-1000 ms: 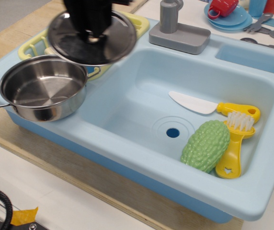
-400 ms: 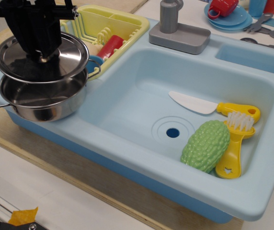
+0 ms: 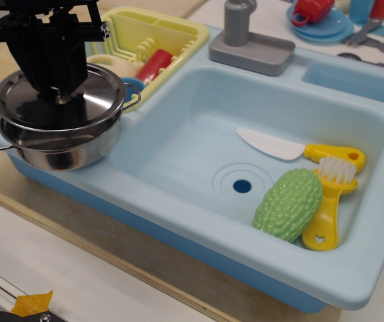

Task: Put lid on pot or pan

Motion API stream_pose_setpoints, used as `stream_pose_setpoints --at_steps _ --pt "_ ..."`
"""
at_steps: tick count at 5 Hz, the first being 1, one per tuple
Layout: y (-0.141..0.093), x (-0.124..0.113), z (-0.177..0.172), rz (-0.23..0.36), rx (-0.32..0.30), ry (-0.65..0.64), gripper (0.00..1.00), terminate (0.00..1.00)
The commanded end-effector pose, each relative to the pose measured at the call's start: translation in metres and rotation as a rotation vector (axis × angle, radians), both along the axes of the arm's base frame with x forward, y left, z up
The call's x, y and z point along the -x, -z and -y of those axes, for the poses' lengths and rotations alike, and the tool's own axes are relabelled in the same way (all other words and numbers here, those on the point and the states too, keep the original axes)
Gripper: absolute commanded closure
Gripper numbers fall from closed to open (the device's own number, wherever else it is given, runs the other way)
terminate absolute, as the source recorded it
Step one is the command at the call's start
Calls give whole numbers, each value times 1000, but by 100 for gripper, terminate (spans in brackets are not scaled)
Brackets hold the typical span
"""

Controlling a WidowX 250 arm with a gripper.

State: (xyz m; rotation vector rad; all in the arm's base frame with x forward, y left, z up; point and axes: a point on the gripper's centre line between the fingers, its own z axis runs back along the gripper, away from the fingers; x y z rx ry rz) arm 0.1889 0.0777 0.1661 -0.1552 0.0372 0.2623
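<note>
The shiny steel pot [image 3: 61,149] with thin wire loop handles stands on the left ledge of the light blue toy sink [image 3: 178,201]. The round steel lid [image 3: 88,100] is held just above the pot's rim, roughly level, with a gap at the front. My black gripper [image 3: 59,94] comes down from above and is shut on the lid's small central knob, which its fingers mostly hide.
A yellow dish rack [image 3: 155,40] with a red item stands just behind the pot. A grey faucet [image 3: 249,40] is at the back. In the basin lie a white and yellow knife [image 3: 293,149], a green vegetable [image 3: 288,203] and a yellow brush [image 3: 329,201].
The gripper carried the lid left and down from above the dish rack to over the pot. The lid now is lower, just above the pot's rim.
</note>
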Motion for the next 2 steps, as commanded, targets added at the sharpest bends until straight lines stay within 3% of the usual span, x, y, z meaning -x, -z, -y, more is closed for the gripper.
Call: stream_pose_setpoints --at_steps 1,2 --pt "-7 -4 -4 19 -5 -7 0 0" --pt "-7 -4 -4 19 -5 -7 0 100"
